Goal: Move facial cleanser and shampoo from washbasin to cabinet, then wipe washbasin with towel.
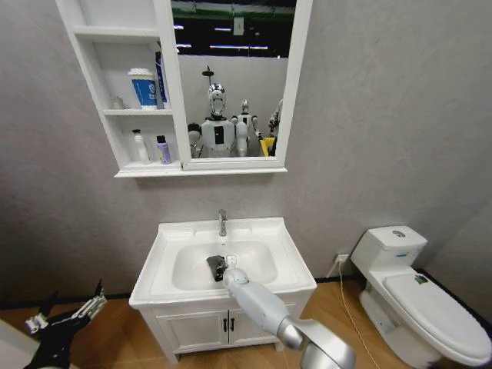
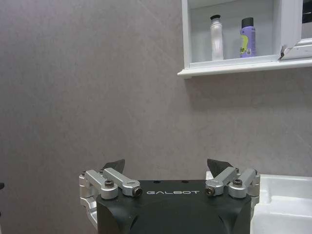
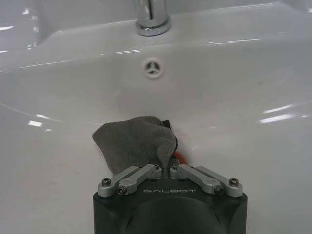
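Left gripper [image 1: 73, 314]: you'll find it low at the left of the head view, well apart from the basin and held up a little above the height of its top. Its fingers [image 2: 113, 165] stand wide apart with nothing between them.

Cabinet [image 1: 115, 114]: it hangs on the wall above the basin, joined to the mirror [image 1: 231, 77]. On the bottom shelf you have a white bottle [image 1: 140, 146] and, just beside it, a purple bottle [image 1: 164, 150], both upright. On the middle shelf there is a white and blue tub [image 1: 143, 88] with a blue bottle [image 1: 160, 78] behind it.

Basin [image 1: 165, 238]: white, set on the vanity [image 1: 207, 329], with the tap [image 1: 222, 222] at the middle of its back rim. The wrist view shows you the overflow hole [image 3: 152, 68] just below the tap.

Towel [image 3: 134, 144]: it is down in the bowl, bunched up against the white surface near the middle.

Right gripper [image 3: 165, 168]: its arm reaches over the front rim into the bowl. The fingers are closed together, pinching the near edge of the towel.

Toilet [image 1: 419, 296]: to the right of the basin, lid down.
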